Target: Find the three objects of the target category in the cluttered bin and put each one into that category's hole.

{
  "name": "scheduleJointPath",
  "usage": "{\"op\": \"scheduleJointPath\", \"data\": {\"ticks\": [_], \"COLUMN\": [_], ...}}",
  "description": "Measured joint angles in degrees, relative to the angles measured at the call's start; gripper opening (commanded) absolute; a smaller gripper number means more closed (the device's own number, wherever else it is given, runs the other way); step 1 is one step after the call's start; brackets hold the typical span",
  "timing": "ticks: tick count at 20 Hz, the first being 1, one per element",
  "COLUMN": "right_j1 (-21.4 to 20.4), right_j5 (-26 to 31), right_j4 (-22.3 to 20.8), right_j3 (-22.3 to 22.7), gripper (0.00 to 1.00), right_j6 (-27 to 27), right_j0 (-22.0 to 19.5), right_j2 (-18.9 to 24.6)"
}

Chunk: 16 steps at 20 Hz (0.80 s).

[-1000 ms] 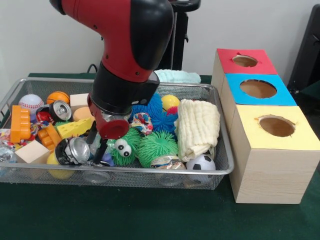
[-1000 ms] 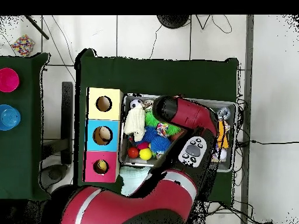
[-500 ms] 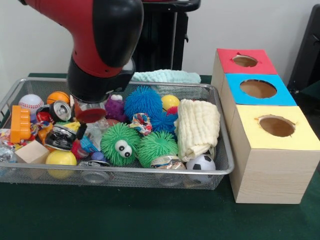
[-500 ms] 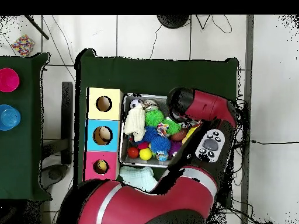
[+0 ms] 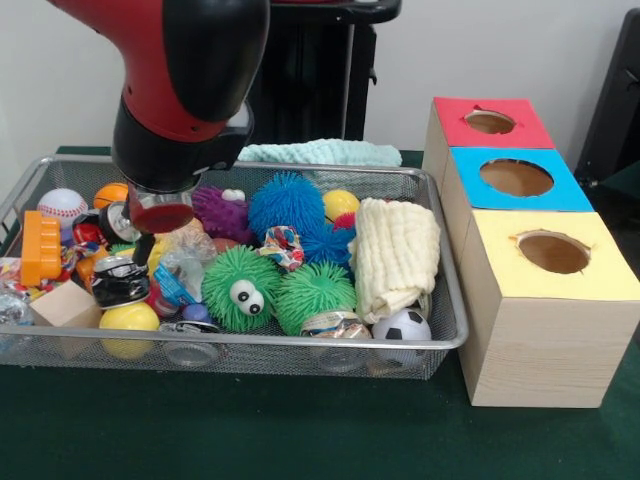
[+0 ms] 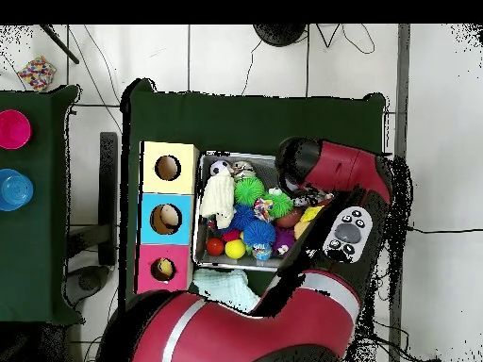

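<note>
Shifting further left, we hover over a crushed can (image 5: pixel 120 281) in the bin (image 5: pixel 300 345); the jaws are open.

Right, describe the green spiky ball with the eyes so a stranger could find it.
Start at the wire basket left of the three boxes. Along its front edge sit two green spiky balls side by side. Take the left one, the green spiky ball: only it has two googly eyes.
</note>
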Motion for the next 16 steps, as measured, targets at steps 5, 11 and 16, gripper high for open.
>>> {"op": "scheduleJointPath", "data": {"ticks": [5, 11, 16], "right_j1": [-1.13, -2.45, -2.83], "right_j5": [-0.84, -0.27, 9.7], "right_j4": [0.87, 3.1, 3.38], "right_j3": [0.92, 1.87, -0.05], "gripper": [1.0, 1.0, 1.0], "right_j6": [0.0, 0.0, -0.01], "right_j0": [-0.61, -2.4, -5.16], "right_j2": [2.62, 6.59, 10.26]}}
